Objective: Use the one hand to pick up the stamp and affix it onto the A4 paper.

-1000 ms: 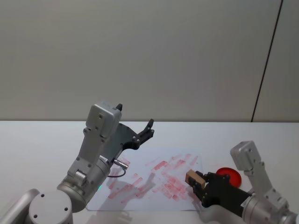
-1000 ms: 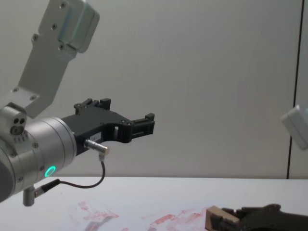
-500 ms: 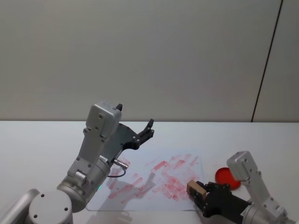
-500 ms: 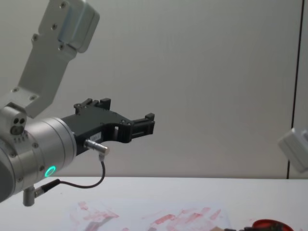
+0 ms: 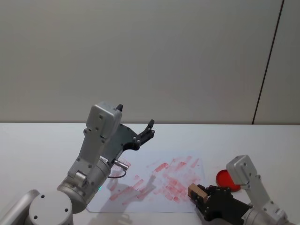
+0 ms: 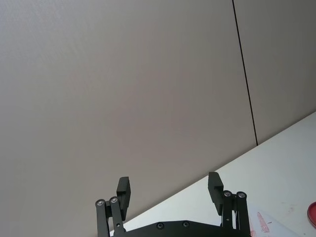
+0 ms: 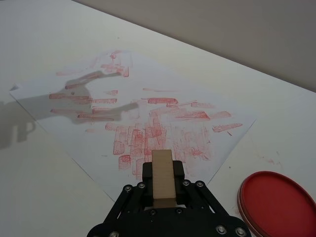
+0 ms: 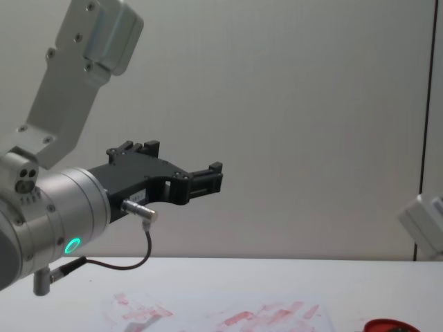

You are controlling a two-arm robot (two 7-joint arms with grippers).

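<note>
My right gripper (image 5: 202, 199) is clamped on the stamp (image 7: 162, 181), hanging over the near right corner of the A4 paper (image 7: 84, 74) (left gripper (image 6: 169, 183) parked open, raised). Pressing here could print half onto the bench (image 7: 44, 173).

The lower faces of the stamp (image 7: 162, 181) are concealed by the right gripper (image 7: 163, 171). In the chest view, the red ink pad (image 8: 387, 326) is cropped at 5 o'clock.
</note>
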